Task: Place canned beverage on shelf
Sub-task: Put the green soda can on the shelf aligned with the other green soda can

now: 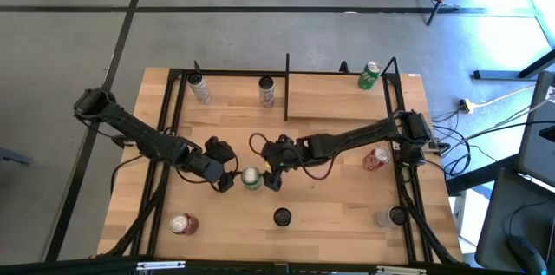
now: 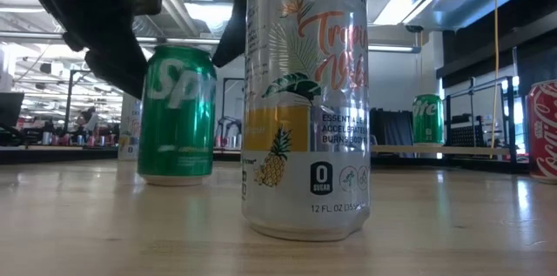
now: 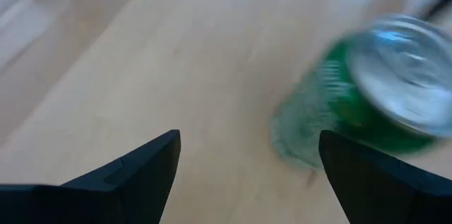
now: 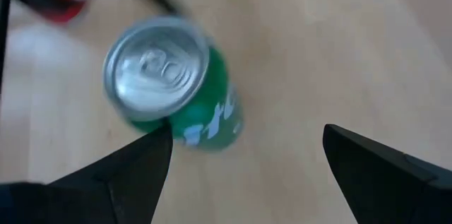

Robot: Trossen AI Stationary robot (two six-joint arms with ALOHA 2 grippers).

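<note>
A green soda can stands upright on its base at the middle of the table; it also shows in the low view. My left gripper is open just left of the can and a little above the table; in its wrist view the can lies off to one side of the fingers. My right gripper is open just right of the can; in its wrist view the can stands near one fingertip. The shelf, a small light-wood board with black posts, is at the back right and bears another green can.
A tall silver Celsius can stands near the front edge. Two cans stand at the back. A red can stands at the right, another red can stands at the front left, and a can at the front right.
</note>
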